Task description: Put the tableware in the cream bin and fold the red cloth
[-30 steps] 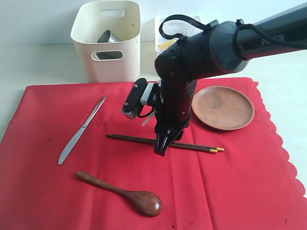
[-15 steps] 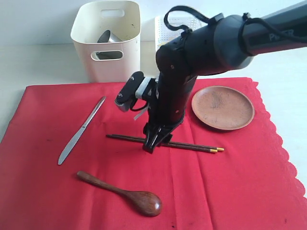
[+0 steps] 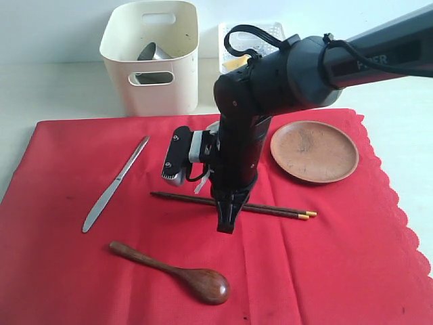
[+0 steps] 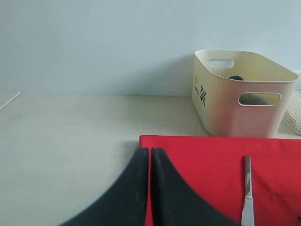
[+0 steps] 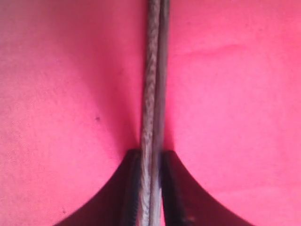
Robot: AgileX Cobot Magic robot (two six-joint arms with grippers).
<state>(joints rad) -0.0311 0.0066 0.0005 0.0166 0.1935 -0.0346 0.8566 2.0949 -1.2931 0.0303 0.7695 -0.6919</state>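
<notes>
Pinching the dark chopsticks (image 3: 270, 208) mid-length in the closed right gripper (image 3: 226, 225), at the middle of the red cloth (image 3: 338, 264), gold tips toward its scalloped edge. Holding the left gripper (image 4: 149, 157) shut, empty, by the cloth's left edge. Finding the cream bin (image 3: 159, 91) on the tabletop (image 3: 54, 88), just past the far edge.

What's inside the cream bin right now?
A steel cup leans inside the cream bin; grey metal also shows through its front handle cutout. The walls hide its floor and anything else there.
</notes>
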